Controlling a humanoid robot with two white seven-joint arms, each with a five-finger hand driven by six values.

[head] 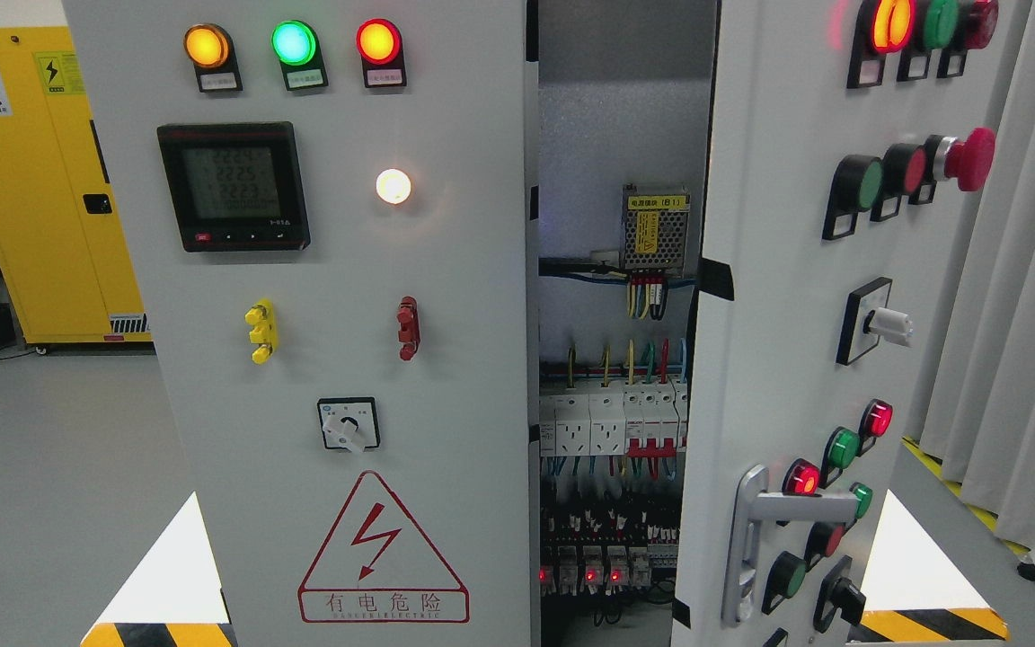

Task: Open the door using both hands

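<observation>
**Inspector:** Status of the doors?

**Assessor:** The right door [796, 341] stands swung outward, hinged at the picture's right, its free edge toward the camera. The left door [338, 314] sits flush with the cabinet front, apparently shut. Between them a gap exposes the cabinet interior [612, 359]: a power supply module [655, 229] up top, a row of breakers [612, 422] below it, relays with red indicators near the bottom.

**Inspector:** The robot hands?

**Assessor:** Neither robot hand appears, nor either arm. I cannot tell whether they are released, clenched or grasping anything. Nothing visible touches the silver handle [756, 539] low on the right door.

**Inspector:** Progress, in your judgement?

**Assessor:** Partial. One leaf is well open; the other seems untouched. If the task means both leaves, the left door remains. If it means only the right one, it looks largely done, perhaps short of full swing.

**Inspector:** Anything you cannot verify?

**Assessor:** Several items. The right door's bottom is cut off by the frame, as is the lowest switch on it. I see no handle on the left door. The meter [233, 186] digits are dim and hard to read. The interior floor is in shadow. A yellow cabinet [41, 180] at far left is partly hidden behind the left door, and a curtain [1021, 296] hangs beyond the right door.
</observation>
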